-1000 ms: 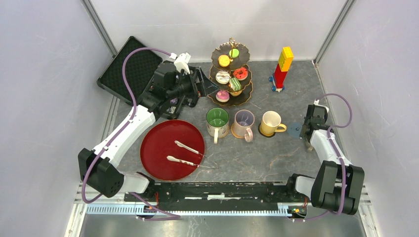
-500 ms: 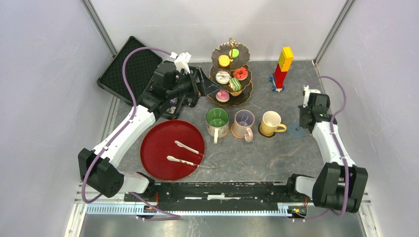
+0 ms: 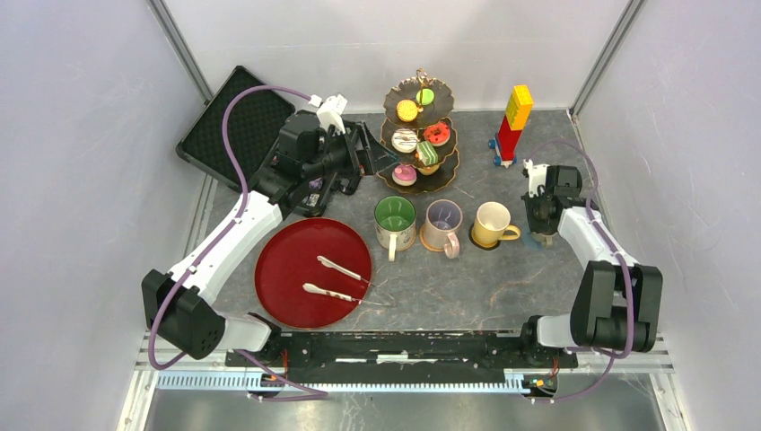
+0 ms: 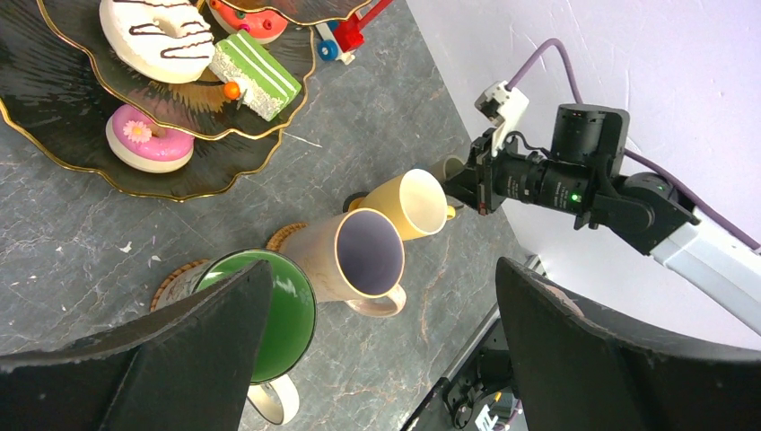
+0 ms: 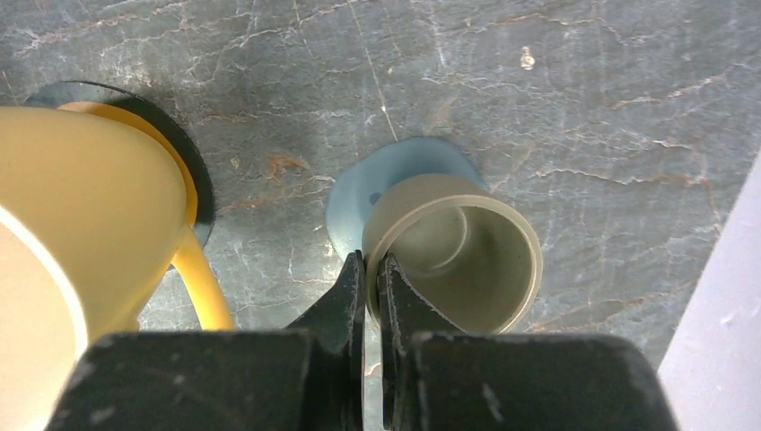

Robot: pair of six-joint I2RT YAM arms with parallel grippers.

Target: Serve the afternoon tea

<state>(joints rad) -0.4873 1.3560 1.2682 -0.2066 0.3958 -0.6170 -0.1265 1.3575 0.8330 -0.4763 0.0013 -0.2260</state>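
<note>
A dark three-tier stand [image 3: 447,171] holds donuts, macarons and a green cake [image 4: 258,72], with a pink donut [image 4: 146,139] on its lowest tier. In front of it stand the green-lined mug [image 3: 395,218], lilac mug [image 3: 442,222] and yellow mug [image 3: 490,223], each on a coaster. My right gripper [image 5: 371,266] is shut on the near rim of the small grey mug [image 5: 467,256], one finger inside and one outside. The mug sits over a blue coaster [image 5: 352,199] to the right of the yellow mug [image 5: 72,206]. My left gripper [image 3: 381,157] hangs open and empty beside the stand's lower tiers.
A round red tray [image 3: 287,260] carrying two white-handled pieces of cutlery lies at the front left. A red-and-yellow block tower [image 3: 513,121] stands at the back right. A black case [image 3: 224,126] lies at the back left. A wall runs close to the right of the grey mug.
My right arm has swung left and away from its base, bringing its shut gripper over the blue coaster. The left arm has not moved.
</note>
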